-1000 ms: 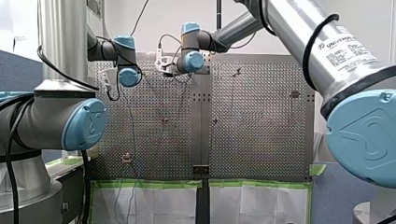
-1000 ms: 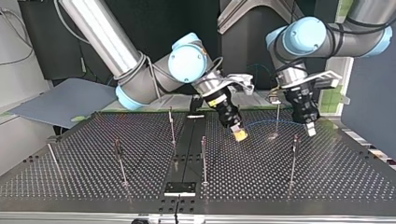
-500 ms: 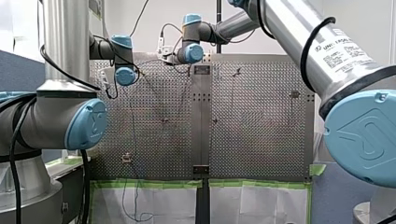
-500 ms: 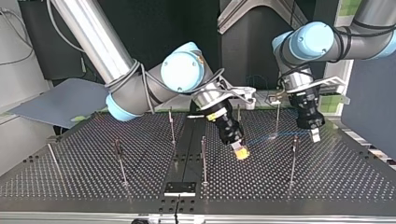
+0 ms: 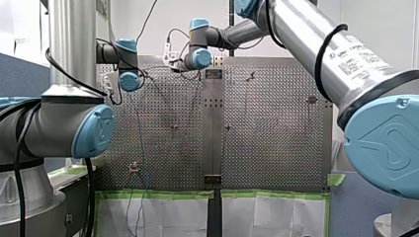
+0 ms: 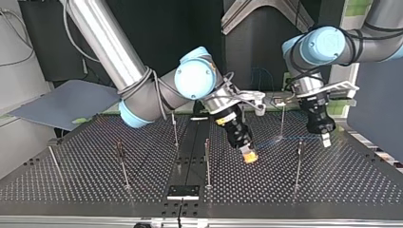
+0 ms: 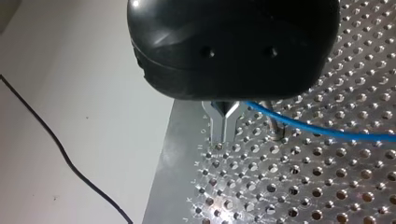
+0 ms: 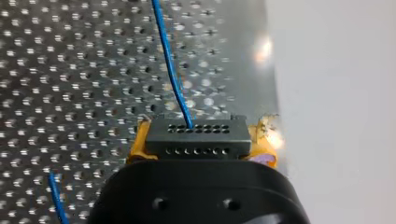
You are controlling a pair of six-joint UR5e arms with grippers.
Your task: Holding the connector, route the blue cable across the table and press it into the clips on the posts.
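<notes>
Now your right hand [image 6: 249,156] pinches the black rectangular plastic connector [image 8: 196,139]; your left hand [image 7: 223,134] squeezes the thin blue cable [image 7: 327,131].

Overhead light glints off the dark perforated metal worktop [image 6: 342,185] in the top view, upper background dim. Glare spots burn near its edge in the right wrist view.

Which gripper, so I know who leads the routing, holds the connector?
My right gripper: the connector sits between its yellow pads; my left gripper's metal fingers pinch only blue cable.
</notes>
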